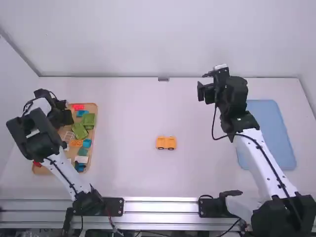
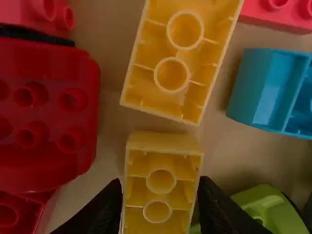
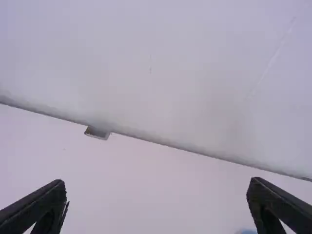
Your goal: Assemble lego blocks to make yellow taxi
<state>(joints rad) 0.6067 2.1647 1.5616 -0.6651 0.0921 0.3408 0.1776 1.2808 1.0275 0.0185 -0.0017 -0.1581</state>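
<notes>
Between jaws, hollow yellow brick (image 2: 161, 182)

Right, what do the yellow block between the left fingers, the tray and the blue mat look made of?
Yellow block: molded hard plastic, satiny, going by its hollow underside with round tubes and thin ribs.
Tray: probably wood, from its tan color; brown plastic is possible.
Blue mat: flat and matte, perhaps rubber or plastic; its plain surface doesn't settle it.

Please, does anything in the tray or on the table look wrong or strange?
Nothing looks spilled or broken. One small oddity: in the tray, a yellow block at the left hand and another yellow block near it lie upside down, hollow undersides facing up.
</notes>
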